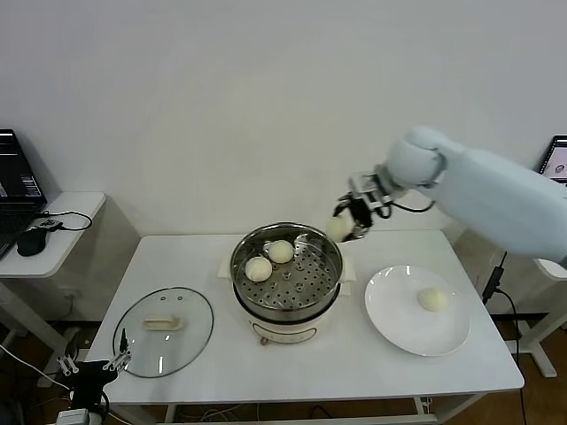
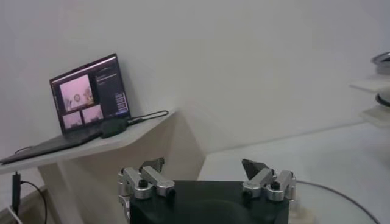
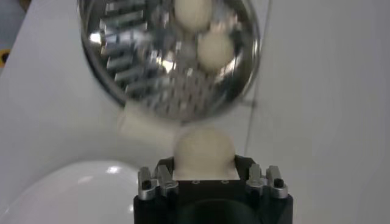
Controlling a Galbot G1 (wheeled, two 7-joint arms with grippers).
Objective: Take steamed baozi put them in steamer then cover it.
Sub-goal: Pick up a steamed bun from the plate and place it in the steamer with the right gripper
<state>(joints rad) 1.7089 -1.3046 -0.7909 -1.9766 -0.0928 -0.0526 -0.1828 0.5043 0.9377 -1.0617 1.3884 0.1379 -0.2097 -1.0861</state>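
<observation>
One baozi [image 1: 338,228] sits between the fingers of the right pincer [image 1: 347,223], which is closed on it and holds it in the air. The bun hangs just past the far right rim of the steamer [image 1: 328,292], a little above it, not yet over the tray. In the right wrist view the same held baozi [image 3: 203,151] fills the space between the two fingers, and the round steel pot [image 3: 122,79] lies beyond it.

Inside the steamer two more buns rest on the perforated tray: one [image 1: 281,251] near the far side and one [image 1: 258,267] just beside it, closer to the left rim. They are nearly touching. A fourth bun [image 1: 432,299] lies alone on the white plate [image 1: 399,332], which stands on the surface [image 1: 354,372] to the right of the steamer, well apart from the pincer.

The glass lid [image 1: 199,341] lies flat on the surface to the left of the steamer, its cream handle [image 1: 162,324] on top.

The left pincer [image 2: 207,173] waits low at the left front corner of the surface, near the lid, with its fingers spread wide and nothing between them. Behind it, on a small side table [image 1: 80,217], there is a laptop [image 2: 88,100].
</observation>
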